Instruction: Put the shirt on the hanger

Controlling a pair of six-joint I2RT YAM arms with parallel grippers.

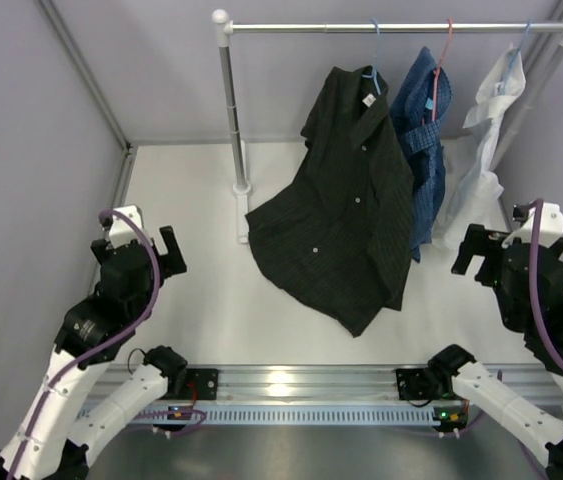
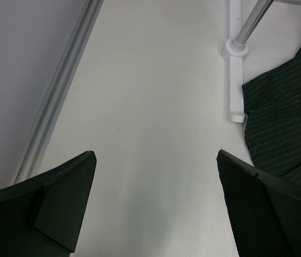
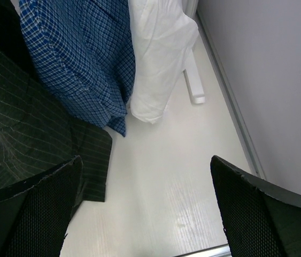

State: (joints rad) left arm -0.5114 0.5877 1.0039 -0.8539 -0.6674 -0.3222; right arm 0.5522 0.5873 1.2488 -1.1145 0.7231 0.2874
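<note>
While both arms are raised at the near corners of the counter [image 1: 191, 190], the shirt [image 1: 346, 215] hangs at the far side from the rail [image 1: 391, 27]. Its collar is gathered right under the hook of the hanger [image 1: 372, 68], and its body falls away down and to the left, towards the rack post [image 1: 229, 120]. The left hand [image 2: 155, 160] is released, jaws wide with only bare counter between them and the shirt's pinstriped edge off to its right. The right hand [image 3: 145, 163] is likewise spread and empty, looking down on dark cloth at its left, with the blue checked shirt [image 3: 80, 59] and the white garment [image 3: 158, 59] beyond. Why so far back? My read is that the hanging is done, or close to it, and the hands stand clear so nothing tugs the cloth off the wire. Now the catch: the hanger's triangular frame is wholly under the fabric (only the pale-blue hook shows), so I cannot tell whether both shoulders sit on it, and the lopsided drape leaves that open. Whether the hem rests on the counter or hangs just above it is hard to judge too.
</note>
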